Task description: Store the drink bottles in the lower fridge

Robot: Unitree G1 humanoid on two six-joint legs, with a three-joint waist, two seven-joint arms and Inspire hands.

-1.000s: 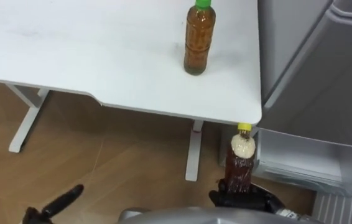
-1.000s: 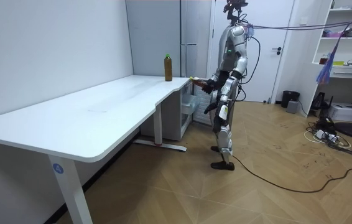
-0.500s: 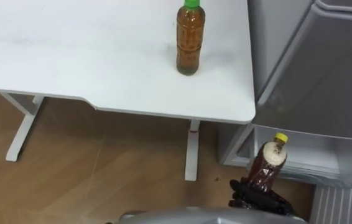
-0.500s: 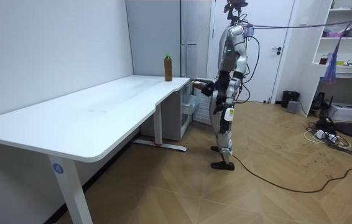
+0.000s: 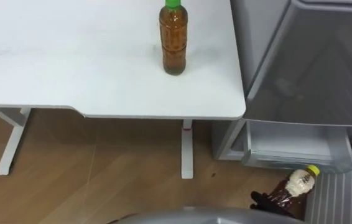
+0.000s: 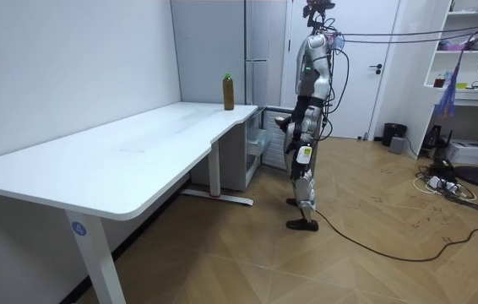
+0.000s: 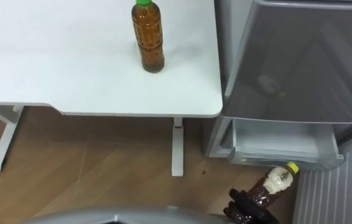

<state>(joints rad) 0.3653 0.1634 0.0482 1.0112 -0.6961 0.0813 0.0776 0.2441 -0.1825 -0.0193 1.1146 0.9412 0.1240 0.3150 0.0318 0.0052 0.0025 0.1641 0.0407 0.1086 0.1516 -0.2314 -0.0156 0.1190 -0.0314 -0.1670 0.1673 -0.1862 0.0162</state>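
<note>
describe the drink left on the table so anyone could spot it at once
Start at the white table beside the grey fridge. Toward the table's fridge-side edge one bottle of brown drink stands upright, alone. Its cap is green, unlike the yellow-capped bottle tilted in the right hand.

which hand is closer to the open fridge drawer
Right. The right hand, gripping the yellow-capped bottle, is close in front of the fridge drawer; the left hand hangs low at the robot's side, farther back.

A bottle (image 5: 173, 40) stands on the table (image 5: 70, 62) near its right end; the fridge (image 5: 313, 62) stands right of it, a second bottle (image 5: 295, 188) before its lower drawer (image 5: 294, 152)
</note>
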